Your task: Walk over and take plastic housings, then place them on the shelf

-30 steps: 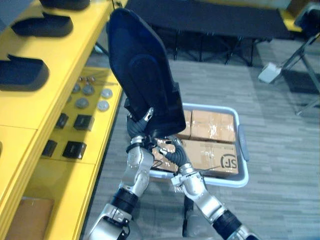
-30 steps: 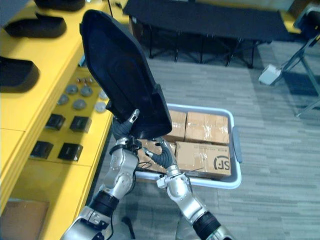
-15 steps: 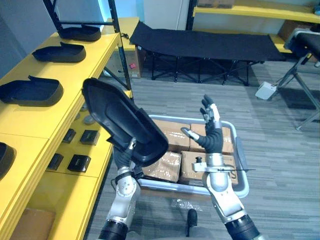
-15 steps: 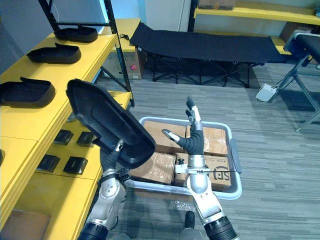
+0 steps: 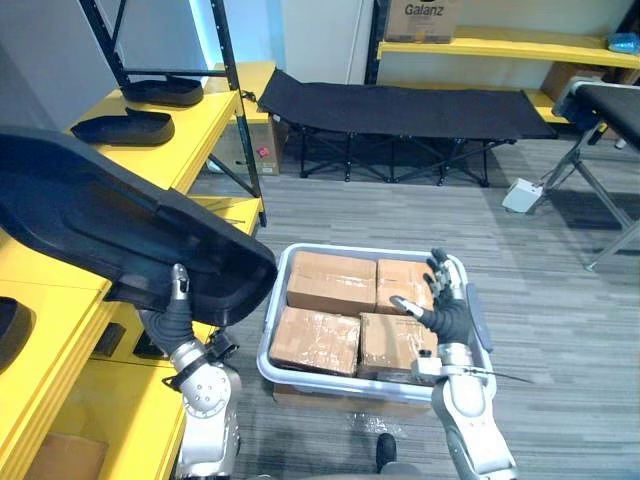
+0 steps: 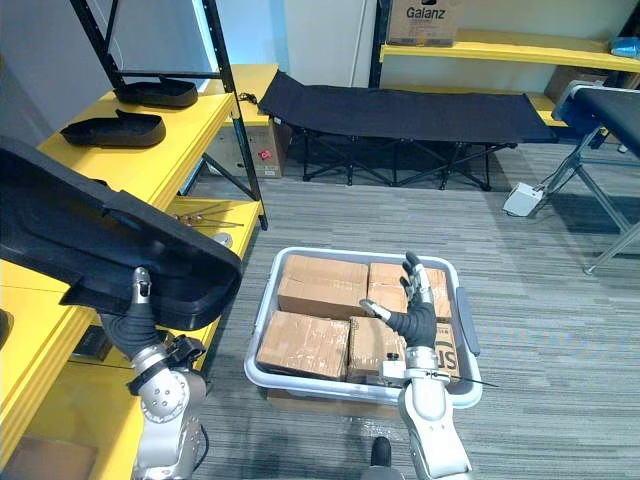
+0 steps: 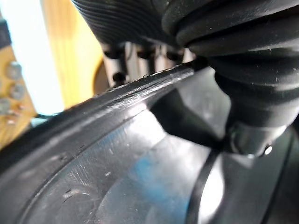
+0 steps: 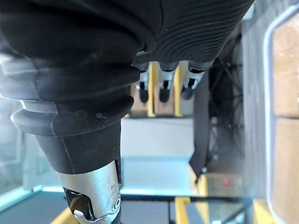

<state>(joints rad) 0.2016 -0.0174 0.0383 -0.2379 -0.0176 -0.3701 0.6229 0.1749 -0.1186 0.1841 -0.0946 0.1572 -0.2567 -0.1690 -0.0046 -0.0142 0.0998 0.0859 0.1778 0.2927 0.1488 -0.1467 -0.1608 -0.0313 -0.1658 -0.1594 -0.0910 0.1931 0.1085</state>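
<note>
A large black plastic housing point(image 5: 110, 230) lies nearly flat at the left, over the edge of the yellow shelf point(image 5: 205, 105). My left hand point(image 5: 172, 318) grips its near rim from below. In the left wrist view the housing's rim point(image 7: 117, 177) is pinched between the fingers point(image 7: 122, 60) and the thumb point(image 7: 252, 98). My right hand point(image 5: 442, 312) hangs open above the grey tote, its straight fingers point(image 8: 163, 86) holding nothing. Two more black housings point(image 5: 125, 128) point(image 5: 163, 90) rest farther along the shelf top.
A grey tote point(image 5: 272, 320) with several cardboard boxes point(image 5: 330, 282) sits on the floor in front of me. A black folding cot point(image 5: 400, 100) stands behind it. A lower yellow shelf level point(image 6: 215, 215) holds small parts. A metal stand point(image 5: 600, 190) and a white box point(image 5: 520, 195) are at the right.
The housing tipped from upright to nearly flat and swung left over the shelf. My right hand let go of it and rose over the tote. The camera view lifted.
</note>
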